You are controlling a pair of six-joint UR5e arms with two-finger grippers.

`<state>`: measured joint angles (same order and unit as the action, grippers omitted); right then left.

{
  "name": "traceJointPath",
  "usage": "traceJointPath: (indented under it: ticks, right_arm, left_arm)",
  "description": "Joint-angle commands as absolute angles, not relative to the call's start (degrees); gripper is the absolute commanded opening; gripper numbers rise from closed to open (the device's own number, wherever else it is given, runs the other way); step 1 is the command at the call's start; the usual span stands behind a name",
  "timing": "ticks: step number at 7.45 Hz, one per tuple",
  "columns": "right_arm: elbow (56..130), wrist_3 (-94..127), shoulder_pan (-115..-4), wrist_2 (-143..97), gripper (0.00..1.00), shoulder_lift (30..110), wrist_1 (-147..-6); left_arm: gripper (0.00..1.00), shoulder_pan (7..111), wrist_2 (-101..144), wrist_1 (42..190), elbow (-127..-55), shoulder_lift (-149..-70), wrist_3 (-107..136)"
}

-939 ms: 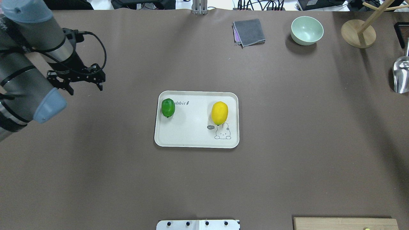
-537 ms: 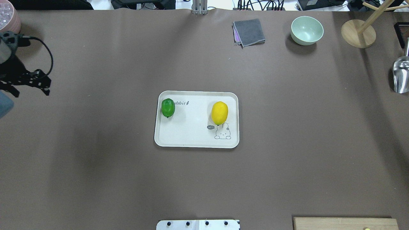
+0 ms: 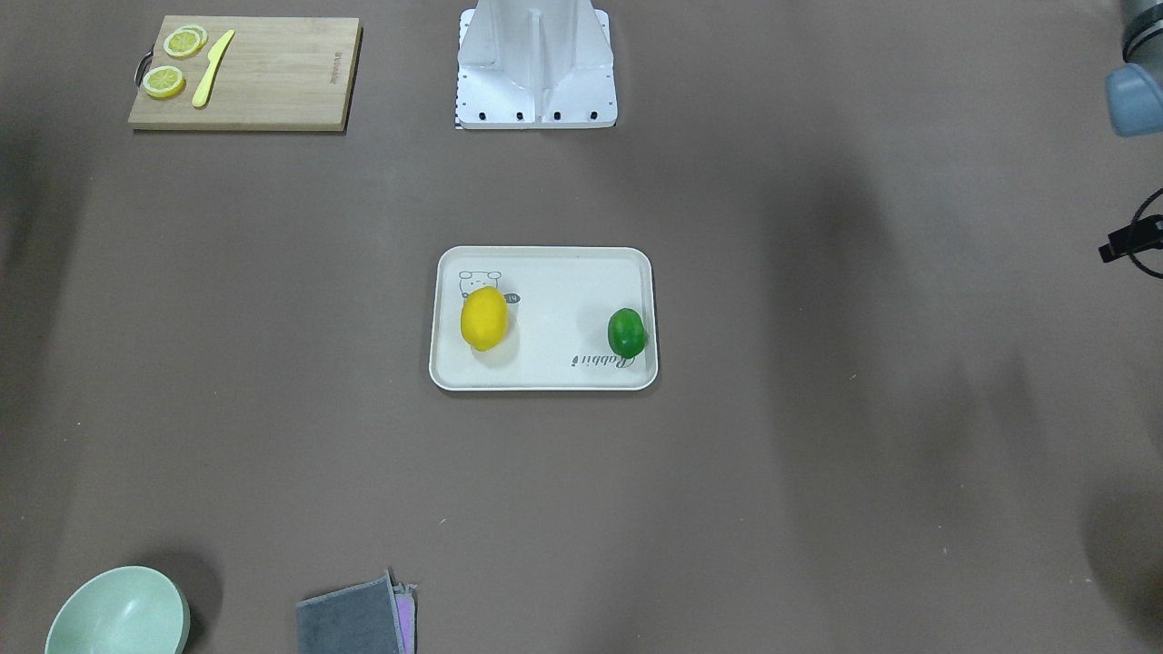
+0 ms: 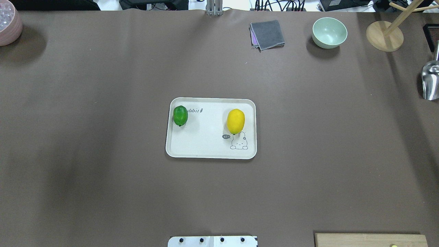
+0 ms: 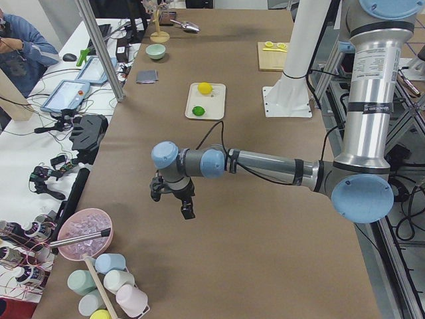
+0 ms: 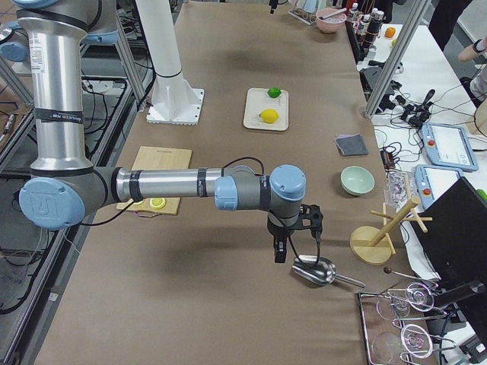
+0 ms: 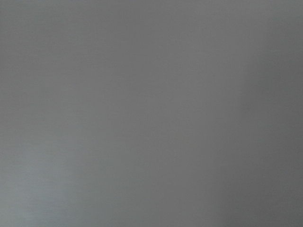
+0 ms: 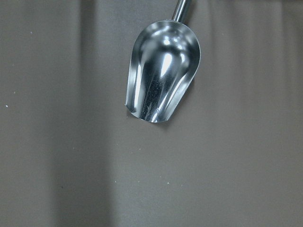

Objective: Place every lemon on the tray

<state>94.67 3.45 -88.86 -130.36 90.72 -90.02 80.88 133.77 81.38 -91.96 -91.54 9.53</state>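
Observation:
The off-white tray (image 4: 205, 140) lies at the table's middle, also in the front view (image 3: 554, 300). The green lemon (image 4: 180, 115) rests at its left end and the yellow lemon (image 4: 235, 121) at its right end; both also show in the front view, green (image 3: 627, 332) and yellow (image 3: 483, 319). My left gripper (image 5: 172, 205) hangs over bare table far from the tray. My right gripper (image 6: 293, 243) hangs over a metal scoop (image 6: 316, 270). Both are open.
A wooden cutting board (image 3: 273, 73) holds lemon slices and a yellow knife. A green bowl (image 4: 329, 32), a grey cloth (image 4: 267, 34), a wooden stand (image 4: 384, 36), the scoop (image 4: 430, 80) and a pink bowl (image 4: 8, 22) sit along the table's edges.
My left arm has swung away to the left, out of the overhead view. Both lemons and the tray have not moved.

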Motion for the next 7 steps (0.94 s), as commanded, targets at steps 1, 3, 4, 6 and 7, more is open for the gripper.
traceJointPath:
  ticks: [1,3,4,6,7]
  right_arm:
    - [94.2,3.9,-89.1,-130.3,1.00,91.1,-90.3]
    - [94.1,4.1,-89.5,-130.3,1.00,91.3,-90.4]
    - [94.0,4.2,-89.6,-130.3,1.00,91.4,-90.4]
    - [94.0,4.3,-89.6,-130.3,1.00,91.4,-90.4]
    - [93.9,4.3,-89.6,-130.3,1.00,91.4,-90.4]
  left_arm:
    - [0.98,88.5,133.9,81.6,-84.7,-91.2,-0.7]
    - [0.98,92.2,133.2,81.2,-84.3,-91.1,-2.4]
    - [0.98,94.0,133.5,81.1,-84.1,-90.8,-3.2]
    - [0.98,94.6,132.8,81.4,-85.0,-91.4,-3.3]
    - [0.98,94.5,131.9,80.7,-84.6,-92.1,-3.2]
